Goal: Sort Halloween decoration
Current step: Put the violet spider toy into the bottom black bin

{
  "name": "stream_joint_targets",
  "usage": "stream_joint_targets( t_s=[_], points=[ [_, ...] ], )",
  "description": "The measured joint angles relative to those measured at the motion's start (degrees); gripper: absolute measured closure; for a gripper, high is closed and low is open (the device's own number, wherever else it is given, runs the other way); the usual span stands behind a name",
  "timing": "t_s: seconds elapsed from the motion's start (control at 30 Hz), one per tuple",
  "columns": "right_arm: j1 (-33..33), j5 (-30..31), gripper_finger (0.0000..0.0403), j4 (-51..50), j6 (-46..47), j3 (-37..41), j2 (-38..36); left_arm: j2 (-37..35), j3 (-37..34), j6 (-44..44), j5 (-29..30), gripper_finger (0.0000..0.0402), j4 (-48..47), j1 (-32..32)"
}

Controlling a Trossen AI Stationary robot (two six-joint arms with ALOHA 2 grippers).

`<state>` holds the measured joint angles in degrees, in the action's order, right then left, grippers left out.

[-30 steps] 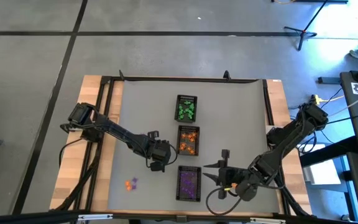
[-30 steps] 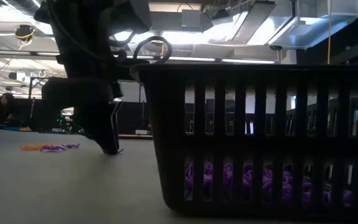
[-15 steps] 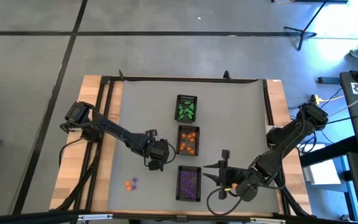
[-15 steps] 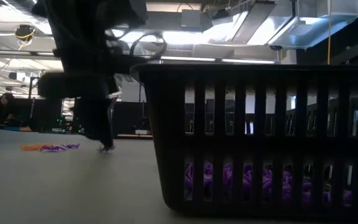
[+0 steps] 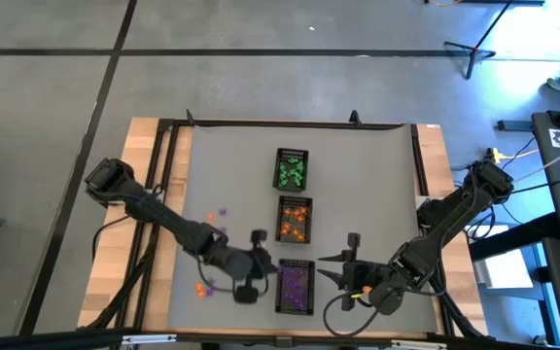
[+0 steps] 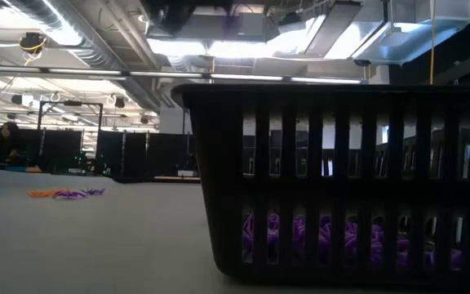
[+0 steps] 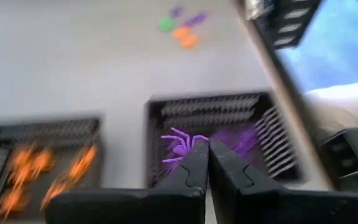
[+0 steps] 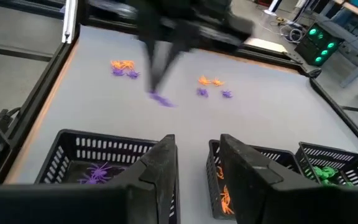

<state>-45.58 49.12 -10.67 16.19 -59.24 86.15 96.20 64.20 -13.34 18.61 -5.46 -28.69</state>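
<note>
Left gripper has moved since a second ago: then it was beside the orange tray, fingertips down on the table; now it sits nearer the front edge, just left of the purple tray, and has lifted out of the low view. Its fingers were partly apart then; now they are pinched together on a purple spider, seen in the left wrist view dangling over that tray's rim. Right gripper unchanged, parked just right of the purple tray, fingers apart, holding nothing.

Decorations: tiny plastic trinkets, spider-like with thin legs. Green ones fill the green tray at the far end of the row, orange ones the middle tray, purple ones the near tray. Loose pieces remain on the table left of the trays: a small orange-purple cluster near the front, a few orange and purple bits farther back. Low view shows purple pieces through the near tray's slats.
</note>
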Motion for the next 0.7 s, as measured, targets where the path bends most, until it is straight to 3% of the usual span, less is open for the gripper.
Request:
stream_joint_targets(
  t_s=[0.17,0.3,0.43,0.6,0.7],
  points=[
    [0.2,0.8,0.0279,0.1,-0.1,0.0,0.0,5.4,6.8,3.3,0.0,0.0401,-0.1,-1.9],
    [0.3,0.4,0.0279,0.1,-0.1,0.0,0.0,9.7,11.6,5.0,-4.0,0.0396,0.0,-1.3],
    [0.3,0.3,0.0279,0.0,-0.1,0.0,0.0,12.7,13.4,5.0,-7.6,0.0364,-0.3,0.0],
    [0.3,-0.2,0.0279,-0.6,-0.1,0.0,0.0,13.7,13.4,4.9,-7.6,0.0308,-2.2,1.1],
    [0.3,-0.3,0.0279,-1.3,0.1,0.0,0.0,12.3,13.4,3.9,-6.2,0.0287,-8.0,1.4]
  ],
)
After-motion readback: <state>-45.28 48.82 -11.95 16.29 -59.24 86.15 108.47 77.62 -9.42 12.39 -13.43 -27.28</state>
